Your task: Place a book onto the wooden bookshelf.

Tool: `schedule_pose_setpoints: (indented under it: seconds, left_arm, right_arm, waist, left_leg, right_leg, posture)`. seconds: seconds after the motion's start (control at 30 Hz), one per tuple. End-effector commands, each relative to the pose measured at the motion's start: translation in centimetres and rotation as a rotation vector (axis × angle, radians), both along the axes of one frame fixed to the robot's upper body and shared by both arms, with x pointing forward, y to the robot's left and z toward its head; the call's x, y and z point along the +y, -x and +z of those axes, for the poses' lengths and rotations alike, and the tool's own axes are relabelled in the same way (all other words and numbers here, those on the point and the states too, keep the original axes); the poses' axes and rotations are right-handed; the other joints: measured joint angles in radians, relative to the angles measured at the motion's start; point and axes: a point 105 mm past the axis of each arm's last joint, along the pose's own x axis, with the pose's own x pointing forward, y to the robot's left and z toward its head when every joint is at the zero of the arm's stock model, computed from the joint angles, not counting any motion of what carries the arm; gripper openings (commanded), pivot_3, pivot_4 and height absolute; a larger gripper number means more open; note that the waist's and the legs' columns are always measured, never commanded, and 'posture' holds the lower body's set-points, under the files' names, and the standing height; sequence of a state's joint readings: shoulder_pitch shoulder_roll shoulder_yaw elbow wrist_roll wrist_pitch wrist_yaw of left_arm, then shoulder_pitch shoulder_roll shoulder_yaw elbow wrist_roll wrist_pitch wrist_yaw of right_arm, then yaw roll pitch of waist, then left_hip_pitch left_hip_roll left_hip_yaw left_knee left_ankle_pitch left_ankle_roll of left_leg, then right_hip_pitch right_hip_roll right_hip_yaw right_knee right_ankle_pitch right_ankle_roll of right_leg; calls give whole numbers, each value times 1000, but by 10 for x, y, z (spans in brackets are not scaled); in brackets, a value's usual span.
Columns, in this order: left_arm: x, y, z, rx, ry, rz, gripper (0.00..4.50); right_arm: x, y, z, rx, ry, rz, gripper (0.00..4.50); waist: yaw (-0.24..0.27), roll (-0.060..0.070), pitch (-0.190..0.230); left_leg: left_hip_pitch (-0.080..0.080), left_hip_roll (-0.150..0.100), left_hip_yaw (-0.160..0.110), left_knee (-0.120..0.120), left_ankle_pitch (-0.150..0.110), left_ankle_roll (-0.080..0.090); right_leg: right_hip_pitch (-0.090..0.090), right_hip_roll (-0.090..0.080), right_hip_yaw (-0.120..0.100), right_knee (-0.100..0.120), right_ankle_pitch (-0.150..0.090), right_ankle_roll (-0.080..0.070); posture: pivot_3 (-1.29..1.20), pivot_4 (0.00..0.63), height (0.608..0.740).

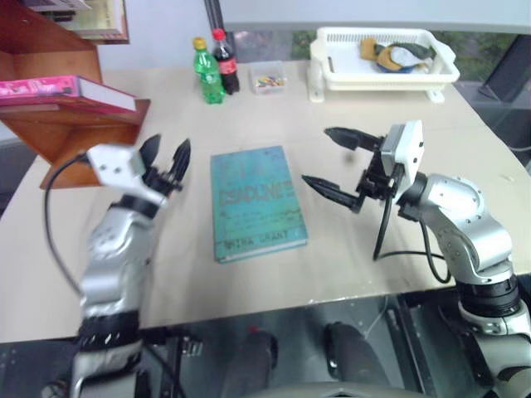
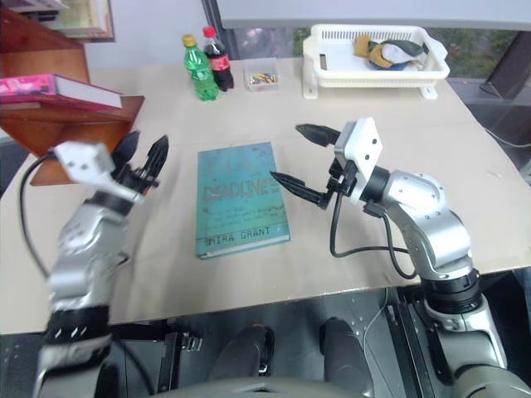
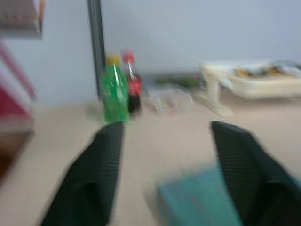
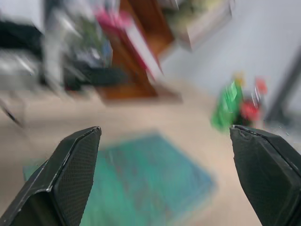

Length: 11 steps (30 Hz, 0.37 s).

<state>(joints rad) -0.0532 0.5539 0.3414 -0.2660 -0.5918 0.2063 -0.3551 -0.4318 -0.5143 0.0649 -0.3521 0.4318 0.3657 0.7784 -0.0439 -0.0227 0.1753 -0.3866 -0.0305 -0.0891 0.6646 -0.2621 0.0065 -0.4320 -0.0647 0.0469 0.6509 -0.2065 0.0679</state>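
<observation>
The magenta-pink book (image 1: 50,87) lies flat on a board of the reddish-brown wooden bookshelf (image 1: 75,126) at the table's left edge, white page edges facing the table. My left gripper (image 1: 168,149) hovers just right of the shelf, apart from the book, open with nothing between its fingers. In the left wrist view its fingers (image 3: 101,160) stand wide apart. My right gripper (image 1: 317,155) is open and empty, level, pointing left above the table beside the right edge of a teal-green book (image 1: 255,201).
The teal-green book lies flat mid-table between both grippers. At the back stand a green bottle (image 1: 207,73), a cola bottle (image 1: 225,60), a small clear box (image 1: 267,80) and a white basket (image 1: 332,58) holding cloths.
</observation>
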Motion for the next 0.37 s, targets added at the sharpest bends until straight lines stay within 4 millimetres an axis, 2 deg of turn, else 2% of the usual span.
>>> schedule_pose_setpoints:
  seconds: [0.03, 0.1, 0.23, 0.37]
  left_arm:
    - [5, 51, 0, 88, -65, -70, 4409]
    - [16, 77, -17, 207, -122, -43, 4409]
    - [34, 122, -28, 322, -139, -17, 4409]
    - [49, 143, -27, 362, -148, 23, 4409]
  right_arm:
    - [-32, 2, -12, -6, 101, -109, 4500]
    - [-51, 5, -22, 32, 151, -166, 4500]
    - [-78, 13, -32, 79, 225, -225, 4500]
    - [-90, 18, -37, 107, 260, -246, 4500]
  waist:
    - [3, 1, 1]
    - [7, 2, 1]
    - [14, 2, 2]
    - [16, 2, 2]
  left_leg:
    - [0, 0, 0, 0, 0, 0]
    - [0, 0, 0, -1, 0, 0]
    - [3, 0, 3, -1, 0, 0]
    - [7, 2, 3, 1, 0, 0]
  right_leg:
    - [0, 0, 0, -1, 0, 0]
    - [1, 0, -1, -4, 0, 0]
    - [9, 0, -4, -10, -3, -3]
    - [15, 1, -6, -11, -6, 1]
  posture:
    - [0, 150, 740]
    - [0, 150, 740]
    - [0, 150, 740]
    - [0, 150, 740]
